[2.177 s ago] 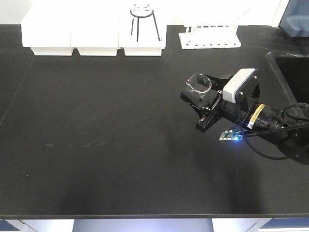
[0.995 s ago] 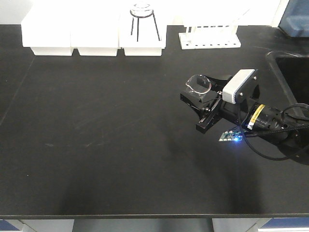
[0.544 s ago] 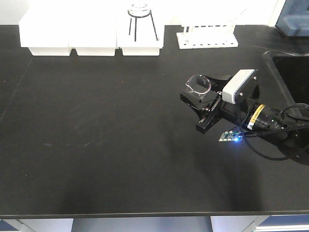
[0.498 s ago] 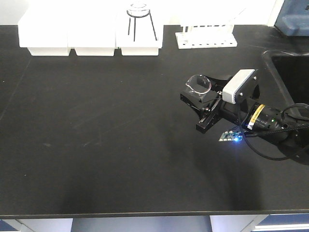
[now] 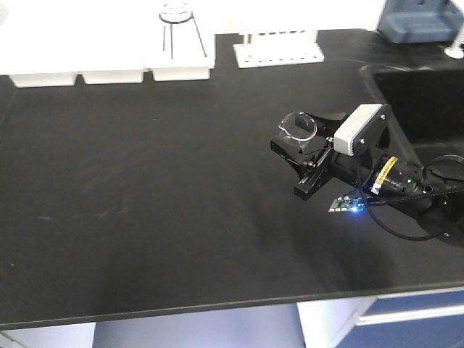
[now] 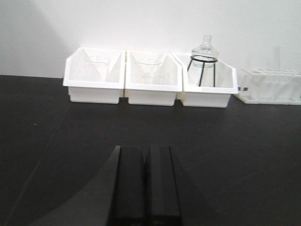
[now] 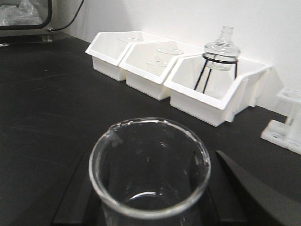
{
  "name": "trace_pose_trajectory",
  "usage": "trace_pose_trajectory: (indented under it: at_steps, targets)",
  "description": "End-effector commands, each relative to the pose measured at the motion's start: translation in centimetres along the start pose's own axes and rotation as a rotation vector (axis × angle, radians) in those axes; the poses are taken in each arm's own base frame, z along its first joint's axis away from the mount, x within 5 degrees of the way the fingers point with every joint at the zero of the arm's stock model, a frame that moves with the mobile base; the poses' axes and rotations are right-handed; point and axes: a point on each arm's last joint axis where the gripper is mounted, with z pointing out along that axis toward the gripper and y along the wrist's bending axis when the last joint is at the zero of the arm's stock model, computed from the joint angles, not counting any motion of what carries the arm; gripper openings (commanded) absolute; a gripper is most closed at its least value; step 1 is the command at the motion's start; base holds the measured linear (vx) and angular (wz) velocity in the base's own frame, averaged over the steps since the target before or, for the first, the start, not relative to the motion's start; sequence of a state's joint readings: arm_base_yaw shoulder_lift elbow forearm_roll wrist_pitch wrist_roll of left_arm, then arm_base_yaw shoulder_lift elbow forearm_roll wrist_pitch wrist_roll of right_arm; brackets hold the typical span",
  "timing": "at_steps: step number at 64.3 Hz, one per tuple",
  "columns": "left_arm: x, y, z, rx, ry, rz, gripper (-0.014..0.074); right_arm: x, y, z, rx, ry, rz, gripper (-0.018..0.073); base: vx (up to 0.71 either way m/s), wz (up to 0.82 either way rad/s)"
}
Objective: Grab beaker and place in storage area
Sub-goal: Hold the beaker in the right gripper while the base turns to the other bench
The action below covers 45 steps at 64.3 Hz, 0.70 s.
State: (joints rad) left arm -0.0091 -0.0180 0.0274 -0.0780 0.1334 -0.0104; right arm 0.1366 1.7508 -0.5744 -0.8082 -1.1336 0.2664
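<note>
The beaker [image 5: 299, 125] is a small clear glass with a pour spout, held upright above the black benchtop [image 5: 145, 188]. My right gripper [image 5: 297, 138] is shut on the beaker. In the right wrist view the beaker [image 7: 150, 165] fills the lower middle, with a black finger [image 7: 244, 188] on either side. My left gripper [image 6: 145, 153] shows only in the left wrist view, its two black fingers pressed together with nothing between them. The storage area is out of view.
Three white bins [image 5: 109, 72] line the rear edge, a glass flask on a black tripod [image 5: 174, 29] in the right one. A test-tube rack [image 5: 279, 52] stands beside them. A sink [image 5: 413, 94] lies at right. A black-framed box [image 7: 23, 14] stands far left.
The front view has swung: bins, flask and rack slid left and up, and more of the sink came in. The right gripper keeps the beaker, unmoved in frame.
</note>
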Motion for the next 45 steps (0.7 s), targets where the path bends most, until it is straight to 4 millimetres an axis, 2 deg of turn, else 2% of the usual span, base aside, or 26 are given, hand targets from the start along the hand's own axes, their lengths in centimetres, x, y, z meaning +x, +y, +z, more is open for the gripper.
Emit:
trace_pose_trajectory:
  at_steps: [1,17,45]
  targets:
    - [-1.55,-0.08,-0.22,0.005,-0.118,-0.017,-0.0006,-3.06,0.1,-0.27,-0.024,-0.216,-0.026,0.0243,-0.06,-0.23]
    - [-1.55,-0.08,-0.22,0.005,-0.118,-0.017,-0.0006,-3.06,0.1,-0.27,-0.024,-0.216,-0.026,0.0243,-0.09,-0.34]
    - [-1.55,-0.08,-0.22,0.005,-0.118,-0.017,-0.0006,-3.05,0.1,-0.27,-0.024,-0.215,-0.026,0.0243,-0.15,-0.54]
